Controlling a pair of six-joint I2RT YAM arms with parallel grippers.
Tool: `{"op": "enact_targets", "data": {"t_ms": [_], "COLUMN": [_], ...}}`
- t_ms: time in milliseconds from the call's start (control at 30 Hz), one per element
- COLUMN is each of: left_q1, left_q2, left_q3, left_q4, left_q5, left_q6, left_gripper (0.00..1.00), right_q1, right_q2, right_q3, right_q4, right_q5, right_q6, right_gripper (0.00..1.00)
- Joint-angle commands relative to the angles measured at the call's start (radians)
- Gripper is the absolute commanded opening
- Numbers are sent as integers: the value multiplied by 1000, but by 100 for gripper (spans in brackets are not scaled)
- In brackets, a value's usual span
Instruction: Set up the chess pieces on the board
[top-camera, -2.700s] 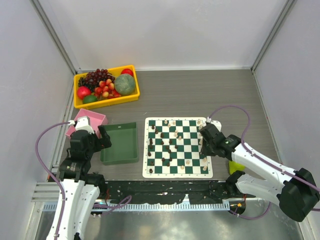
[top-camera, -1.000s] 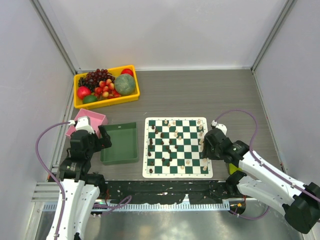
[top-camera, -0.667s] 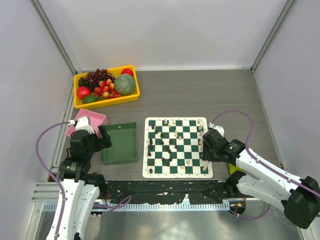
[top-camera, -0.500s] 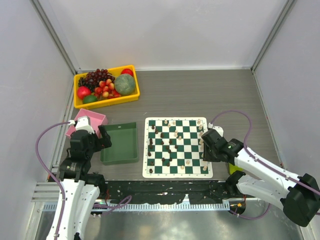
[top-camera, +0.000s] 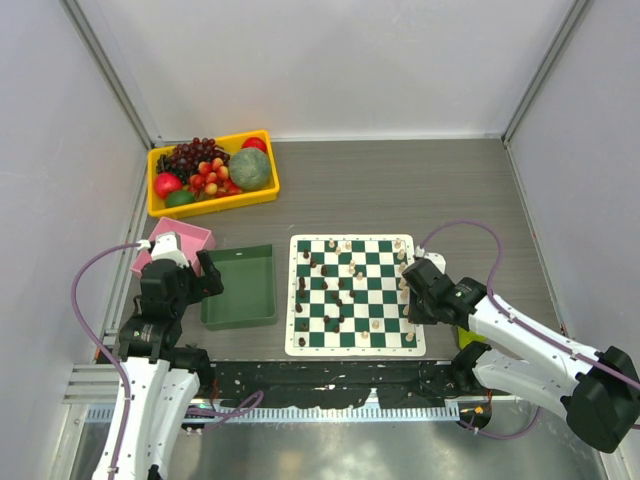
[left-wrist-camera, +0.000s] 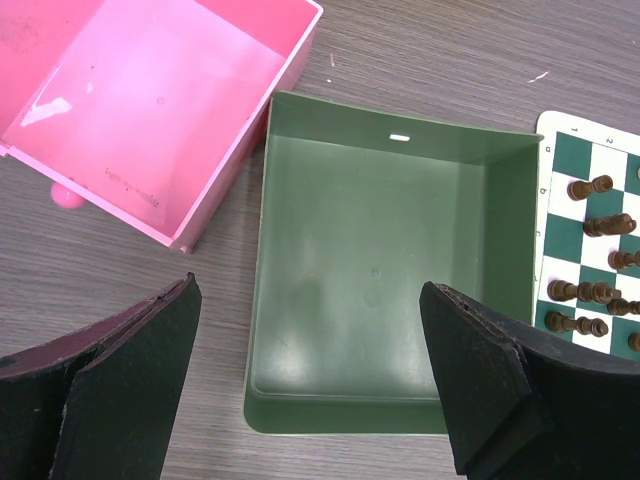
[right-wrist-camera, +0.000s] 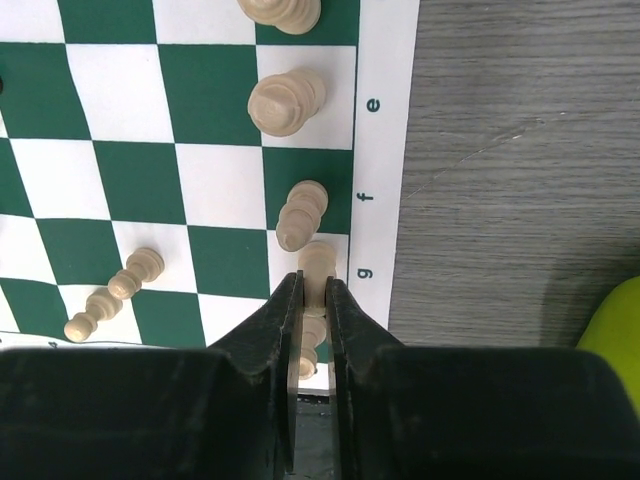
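Observation:
The green-and-white board (top-camera: 356, 347) lies in the middle of the table with dark pieces (top-camera: 312, 262) and cream pieces (top-camera: 375, 324) scattered over it. My right gripper (top-camera: 408, 300) hangs over the board's right edge. In the right wrist view its jaws (right-wrist-camera: 314, 285) are shut on an upright cream piece (right-wrist-camera: 318, 258) on the edge square by the letter g. Another cream piece (right-wrist-camera: 300, 215) stands just beyond it, and one lies under the fingers. My left gripper (left-wrist-camera: 310, 380) is open and holds nothing, above the left rim of a green tray (left-wrist-camera: 400, 135).
A pink box (top-camera: 190, 235) sits left of the green tray (top-camera: 238, 322). A yellow bin (top-camera: 160, 208) of fruit stands at the back left. A yellow-green object (top-camera: 468, 333) lies on the table right of the board, close to my right arm.
My right gripper shifted slightly along the board's right edge and its jaws closed on the cream piece. The left arm has not moved.

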Motion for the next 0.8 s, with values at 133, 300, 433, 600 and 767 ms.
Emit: {"op": "enact_targets", "data": {"t_ms": [133,300,433,600,767], "left_q1": [3,3,3,1,3], "left_q2": [6,7,6,6,7], "left_q3": [8,8,10,11,10], "left_q4": [37,37,37,37,36], "left_q5": [10,13,10,8,7], "left_q6": [-7,-7,-7,-7,-7], "left_gripper": [99,99,99,99,99], "right_q1": [16,24,35,38,41], "right_q2": [-32,-29,-24,-17,-11], "right_q3": [34,28,24,23,18], "right_q4": [-19,-18,-18,-15,-9], "right_q5": [-4,-7,-4,0,2], "right_q6": [19,25,26,26,25], "right_gripper": [14,14,14,14,18]}}
